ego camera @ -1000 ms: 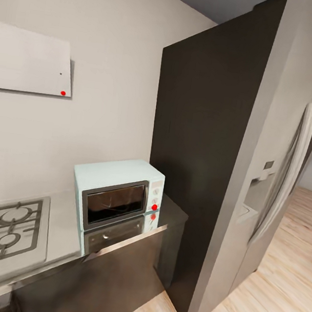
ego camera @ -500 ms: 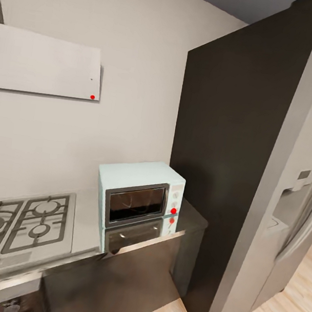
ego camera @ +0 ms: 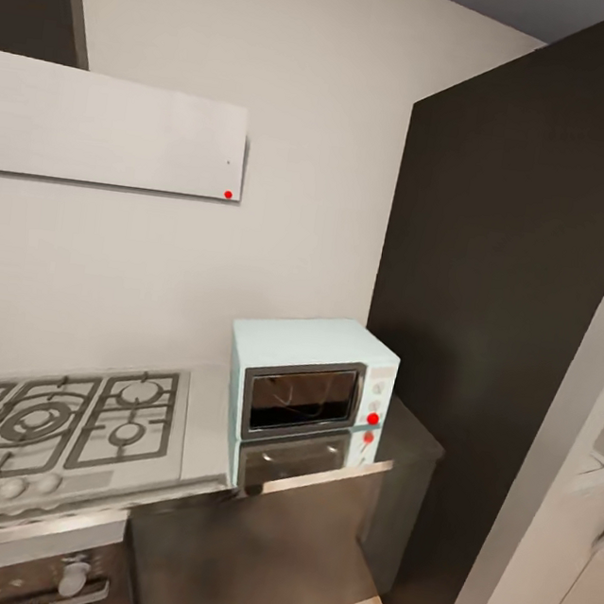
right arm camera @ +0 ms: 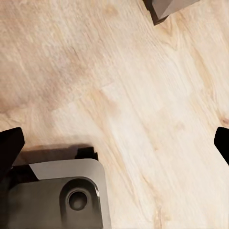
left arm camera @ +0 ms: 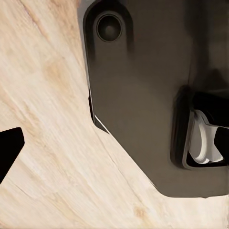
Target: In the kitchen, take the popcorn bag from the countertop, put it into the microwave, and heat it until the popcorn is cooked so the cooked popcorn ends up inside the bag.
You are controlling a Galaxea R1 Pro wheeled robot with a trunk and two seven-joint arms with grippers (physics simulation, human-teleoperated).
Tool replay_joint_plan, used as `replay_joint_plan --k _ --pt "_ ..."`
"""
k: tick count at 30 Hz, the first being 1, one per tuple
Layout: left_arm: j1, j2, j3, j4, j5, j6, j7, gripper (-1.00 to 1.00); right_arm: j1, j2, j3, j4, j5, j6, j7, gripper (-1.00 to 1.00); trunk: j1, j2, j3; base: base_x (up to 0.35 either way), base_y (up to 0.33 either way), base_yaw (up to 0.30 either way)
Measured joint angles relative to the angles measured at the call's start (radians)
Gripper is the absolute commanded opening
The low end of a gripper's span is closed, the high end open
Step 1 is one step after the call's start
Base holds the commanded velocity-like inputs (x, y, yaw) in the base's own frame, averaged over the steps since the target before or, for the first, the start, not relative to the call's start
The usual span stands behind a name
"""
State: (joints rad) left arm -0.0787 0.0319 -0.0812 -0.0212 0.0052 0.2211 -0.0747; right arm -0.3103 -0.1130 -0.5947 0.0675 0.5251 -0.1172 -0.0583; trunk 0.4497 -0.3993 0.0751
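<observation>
1. From where I stand, the microwave (ego camera: pixel 310 389) sits at the right end of the worktop (ego camera: pixel 206 413), door shut, its dark glass facing out, knobs and a red light on its right side.
2. A gas hob (ego camera: pixel 48 421) lies just beside it on the left, with a white hood (ego camera: pixel 115 130) on the wall above.
3. A tall fridge with a dark side (ego camera: pixel 500 319) stands close against the microwave's right.
4. No popcorn bag is on the stretch of worktop I can see, so which arm is nearer cannot be judged.
5. Both wrist views look down on the wood floor (right arm camera: pixel 143 95) and the robot's dark base (left arm camera: pixel 143 95).
6. Right end effector (right arm camera: pixel 114 143): fingertips wide apart, nothing between. Left: both dark tips (left arm camera: pixel 8 148) visible, wide apart.
</observation>
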Motion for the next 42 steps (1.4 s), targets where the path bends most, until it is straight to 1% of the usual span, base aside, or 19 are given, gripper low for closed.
replay_joint_plan --k 14,23,28,42 --pt "0.000 0.000 0.000 0.000 0.000 -0.013 0.000 1.00 0.000 0.001 0.000 0.000 0.000 0.000 0.000 1.00 0.000 0.000 0.000 0.000 -0.284 0.281" --pt "0.000 0.000 0.000 0.000 0.000 -0.013 0.000 1.00 0.000 0.001 0.000 0.000 0.000 0.000 0.001 1.00 0.000 0.000 0.000 0.004 -0.191 0.281" --pt "0.000 0.000 0.000 0.000 0.000 -0.013 0.000 1.00 0.000 0.001 0.000 0.000 0.000 0.000 0.001 1.00 0.000 0.000 0.000 0.044 -0.093 0.281" --pt "0.000 0.000 0.001 0.000 0.000 -0.013 0.000 1.00 0.000 0.001 0.000 0.000 0.000 -0.008 0.001 1.00 0.000 0.000 0.000 0.003 -0.008 0.277"
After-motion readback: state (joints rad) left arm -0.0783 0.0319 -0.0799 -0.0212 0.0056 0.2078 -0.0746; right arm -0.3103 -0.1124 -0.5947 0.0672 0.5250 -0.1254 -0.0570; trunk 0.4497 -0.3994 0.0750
